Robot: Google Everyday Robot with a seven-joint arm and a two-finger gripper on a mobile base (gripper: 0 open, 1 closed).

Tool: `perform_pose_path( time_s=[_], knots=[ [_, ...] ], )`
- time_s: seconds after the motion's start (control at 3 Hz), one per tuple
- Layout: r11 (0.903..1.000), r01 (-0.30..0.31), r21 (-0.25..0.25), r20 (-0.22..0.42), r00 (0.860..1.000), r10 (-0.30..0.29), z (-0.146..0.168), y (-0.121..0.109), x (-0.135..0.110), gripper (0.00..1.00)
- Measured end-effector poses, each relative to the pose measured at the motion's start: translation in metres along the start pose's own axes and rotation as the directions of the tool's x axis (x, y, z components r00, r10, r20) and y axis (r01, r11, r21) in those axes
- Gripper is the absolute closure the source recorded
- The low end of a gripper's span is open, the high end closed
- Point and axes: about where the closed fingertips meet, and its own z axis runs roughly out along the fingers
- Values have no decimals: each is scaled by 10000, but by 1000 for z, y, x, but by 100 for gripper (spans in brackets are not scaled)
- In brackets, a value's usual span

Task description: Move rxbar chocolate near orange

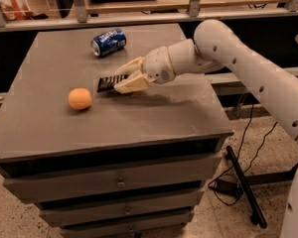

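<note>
No writing can be read here.
The blue soda can (109, 42), beyond the orange (80, 98) on the table (154, 118), bears white marks that cannot be made out; the rxbar chocolate (110, 83), near the orange's right, shows pale illegible lettering, its right end between the fingers of the gripper (124, 77).
</note>
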Motion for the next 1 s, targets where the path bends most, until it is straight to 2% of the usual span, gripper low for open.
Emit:
perform_pose_path(
  time_s=[1.0],
  knots=[
    [9998,-70,-177,234,9997,74,13,-3,3,17]
  ],
)
